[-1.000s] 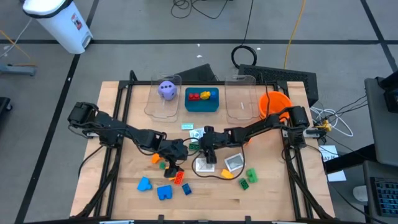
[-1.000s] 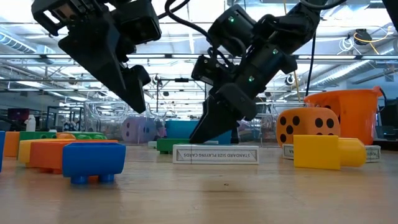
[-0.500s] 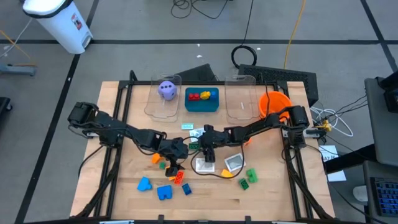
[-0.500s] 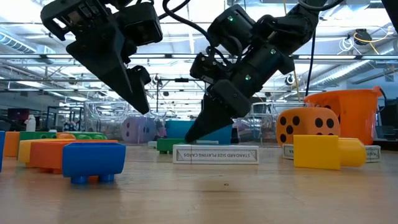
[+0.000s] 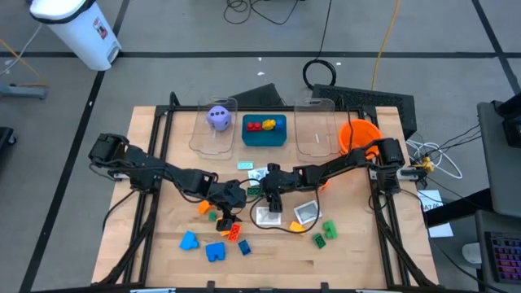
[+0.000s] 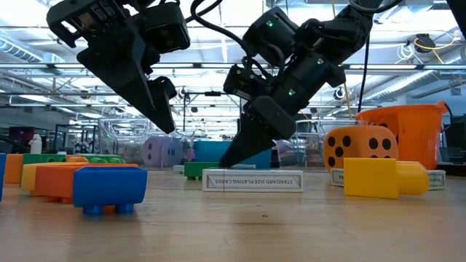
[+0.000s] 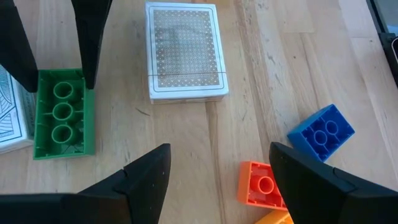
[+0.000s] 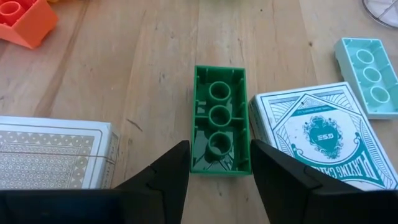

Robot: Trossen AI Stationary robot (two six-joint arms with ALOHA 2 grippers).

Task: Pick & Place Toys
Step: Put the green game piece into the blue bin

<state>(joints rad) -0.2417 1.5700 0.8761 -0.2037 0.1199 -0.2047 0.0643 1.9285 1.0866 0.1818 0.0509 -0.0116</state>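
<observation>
A green brick [image 8: 217, 127] lies hollow side up on the table, beside a teal-backed card deck [image 8: 314, 134]. My right gripper [image 8: 219, 163] slants down over it [image 5: 262, 194], and its open fingers flank the brick's near end. My left gripper [image 7: 217, 171] hangs open above bare table [image 5: 228, 207], close to an orange brick [image 7: 261, 183] and a blue brick [image 7: 320, 130]. A patterned card deck [image 7: 186, 53] lies flat between the two grippers. Further bricks are scattered toward the near edge. My right gripper has its fingertips [image 8: 180, 158] level with the two long sides of the green brick's near end [image 8: 214, 165], slanting down along the brick. The brick lies flat on the table. I cannot tell whether the fingers touch it.
At the far edge stand a clear bin [image 5: 213, 130] with a purple die [image 5: 218, 118], a teal tray [image 5: 264, 137] with red and yellow bricks, another clear bin [image 5: 313, 126] and an orange bowl [image 5: 358, 134]. An orange die [image 6: 360, 149] and a yellow brick [image 6: 382, 178] sit to the right.
</observation>
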